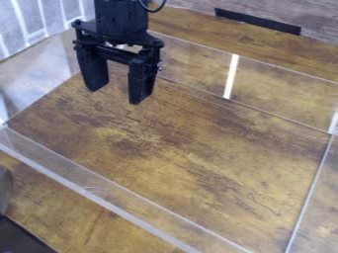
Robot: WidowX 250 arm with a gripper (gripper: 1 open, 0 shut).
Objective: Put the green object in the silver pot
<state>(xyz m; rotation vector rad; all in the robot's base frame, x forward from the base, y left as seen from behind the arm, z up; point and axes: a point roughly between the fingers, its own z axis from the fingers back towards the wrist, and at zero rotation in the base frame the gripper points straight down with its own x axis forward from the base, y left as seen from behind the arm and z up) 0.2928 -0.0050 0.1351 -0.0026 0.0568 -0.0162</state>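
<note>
My gripper [117,94] hangs at the upper left above the wooden tabletop [199,148]. It is black, and its two long fingers [137,84] point down and stand wide apart with nothing between them. The green object is out of view. A dull grey curved sliver at the lower left edge looks like the rim of the silver pot [4,188]; the rest of it is cut off by the frame. The gripper is far from that sliver, up and to the right of it.
Clear acrylic panels [119,203] wall in the wooden surface, one along the front, others at the right [317,198] and back. A bright reflection streak [231,77] shows on the rear panel. A dark strip [258,18] lies at the far back.
</note>
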